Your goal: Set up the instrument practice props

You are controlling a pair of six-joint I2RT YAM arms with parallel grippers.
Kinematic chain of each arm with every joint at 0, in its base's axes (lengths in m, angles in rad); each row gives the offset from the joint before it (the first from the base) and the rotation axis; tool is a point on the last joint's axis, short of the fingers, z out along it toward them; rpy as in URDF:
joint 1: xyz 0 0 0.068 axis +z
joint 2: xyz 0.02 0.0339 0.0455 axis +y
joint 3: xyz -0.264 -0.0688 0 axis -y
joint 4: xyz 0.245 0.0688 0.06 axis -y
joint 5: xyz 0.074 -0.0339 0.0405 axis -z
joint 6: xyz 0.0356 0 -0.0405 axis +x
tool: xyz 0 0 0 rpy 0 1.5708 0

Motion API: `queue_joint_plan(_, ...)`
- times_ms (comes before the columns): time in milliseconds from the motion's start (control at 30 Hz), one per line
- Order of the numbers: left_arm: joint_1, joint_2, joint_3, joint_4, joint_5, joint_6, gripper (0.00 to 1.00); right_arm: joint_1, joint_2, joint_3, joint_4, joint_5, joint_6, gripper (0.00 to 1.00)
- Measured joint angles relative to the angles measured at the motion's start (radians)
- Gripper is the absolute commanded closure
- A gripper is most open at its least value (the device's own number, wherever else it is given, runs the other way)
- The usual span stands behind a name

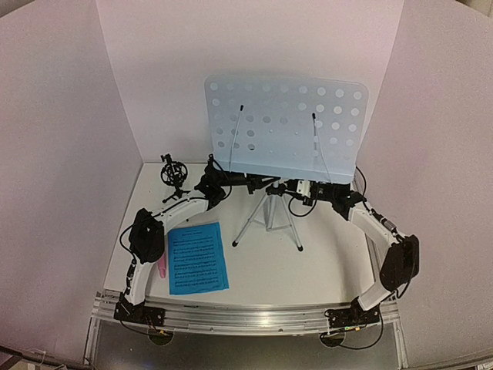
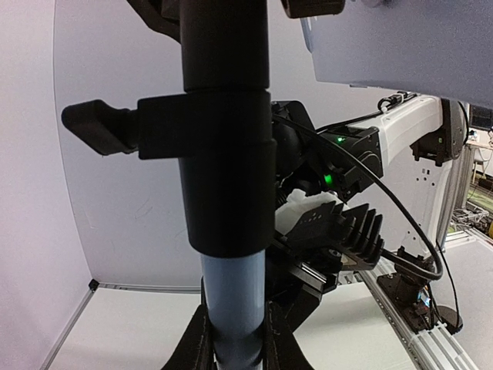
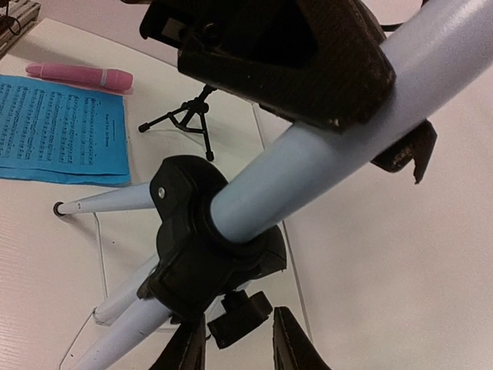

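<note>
The music stand's pale-blue perforated desk [image 1: 285, 127] stands upright at the back on silver tripod legs [image 1: 268, 217]. My left gripper [image 1: 229, 182] [image 2: 235, 347] is shut on the stand's pale-blue pole [image 2: 235, 297], just under its black clamp collar [image 2: 223, 162]. My right gripper [image 1: 299, 190] [image 3: 235, 348] is open and straddles the black locking knob [image 3: 240, 317] under the leg hub [image 3: 204, 239], with a small gap on the right side. The blue sheet-music page [image 1: 197, 258] [image 3: 62, 131] lies flat at front left. The pink microphone [image 1: 162, 267] [image 3: 77, 75] lies beside it. The small black mic mount [image 1: 174, 174] [image 3: 189, 117] stands at back left.
White backdrop panels [image 1: 62, 116] close in the table on the left, back and right. An aluminium rail [image 1: 246, 317] with both arm bases runs along the near edge. The right arm's wrist and cable [image 2: 350, 162] sit close behind the pole.
</note>
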Motion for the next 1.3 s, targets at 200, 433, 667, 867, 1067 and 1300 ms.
queue_joint_plan(200,0.002,0.0,0.0,0.0,0.0,-0.001,1.0,0.007,0.022,0.031,-0.024,0.005,-0.03,0.93)
queue_joint_plan(433,0.004,-0.002,0.0,-0.001,0.007,-0.002,1.0,0.011,0.029,0.067,-0.087,0.018,-0.066,1.0)
queue_joint_plan(667,0.004,-0.005,-0.001,-0.005,0.013,-0.002,1.0,0.012,0.039,0.113,-0.173,0.005,0.034,1.0)
queue_joint_plan(867,0.003,-0.008,-0.003,-0.005,0.029,-0.002,1.0,0.004,0.06,0.169,-0.271,-0.047,0.225,1.0)
queue_joint_plan(1067,0.002,-0.02,-0.021,0.003,0.039,-0.002,1.0,-0.01,0.115,0.269,-0.413,-0.13,0.429,1.0)
queue_joint_plan(1300,0.007,-0.024,-0.029,0.007,0.036,-0.01,1.0,-0.029,0.17,0.331,-0.482,-0.222,0.718,1.0)
